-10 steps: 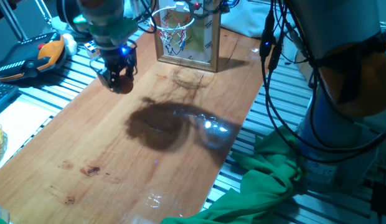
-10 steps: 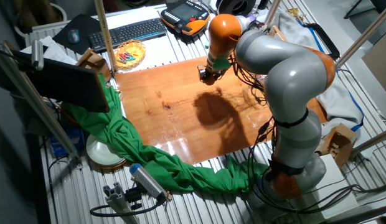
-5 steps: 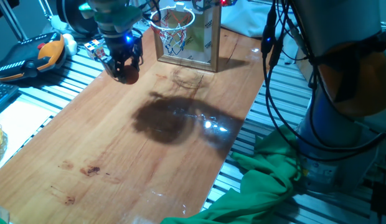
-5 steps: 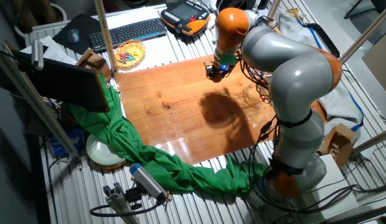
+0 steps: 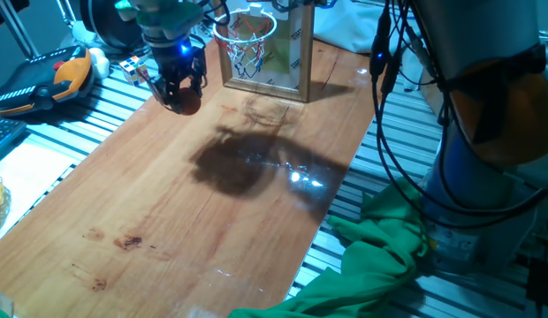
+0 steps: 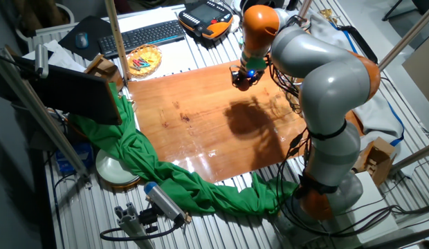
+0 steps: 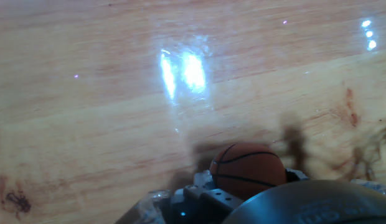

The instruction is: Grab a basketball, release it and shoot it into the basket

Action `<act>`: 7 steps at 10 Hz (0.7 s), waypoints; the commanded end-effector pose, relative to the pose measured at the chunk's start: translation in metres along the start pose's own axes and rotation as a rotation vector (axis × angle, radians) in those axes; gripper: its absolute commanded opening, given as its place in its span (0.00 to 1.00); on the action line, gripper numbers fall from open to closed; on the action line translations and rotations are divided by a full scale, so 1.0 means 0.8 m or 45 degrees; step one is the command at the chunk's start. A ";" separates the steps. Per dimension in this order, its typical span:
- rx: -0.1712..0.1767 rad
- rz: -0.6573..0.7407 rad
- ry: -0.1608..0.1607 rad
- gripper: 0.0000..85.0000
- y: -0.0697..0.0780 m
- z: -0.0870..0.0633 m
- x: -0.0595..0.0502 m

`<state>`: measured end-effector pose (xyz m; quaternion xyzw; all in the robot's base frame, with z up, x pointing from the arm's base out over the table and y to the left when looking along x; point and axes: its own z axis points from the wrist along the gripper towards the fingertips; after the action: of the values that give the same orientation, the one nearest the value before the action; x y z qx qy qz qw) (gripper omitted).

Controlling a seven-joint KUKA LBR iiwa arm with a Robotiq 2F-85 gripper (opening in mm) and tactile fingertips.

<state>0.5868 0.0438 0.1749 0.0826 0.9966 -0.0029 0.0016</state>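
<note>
With fingers (image 5: 180, 99) closed on the basketball (image 7: 248, 170), bring it above the basket (image 5: 246, 34) rim, centred, before you release.

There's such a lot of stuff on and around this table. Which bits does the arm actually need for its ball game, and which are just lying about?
Needed:
- basketball, held in the gripper
- basket on its wooden-framed backboard

Just lying about:
- green cloth
- keyboard
- puzzle cube
- orange-and-black teach pendant
- small dish of coloured bits
</note>
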 end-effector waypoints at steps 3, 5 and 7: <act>0.031 0.036 -0.029 0.01 0.000 0.000 0.000; 0.041 0.056 -0.033 0.01 0.000 0.000 0.000; 0.021 0.068 -0.015 0.01 0.000 0.000 0.000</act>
<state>0.5869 0.0435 0.1751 0.1100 0.9938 -0.0116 0.0063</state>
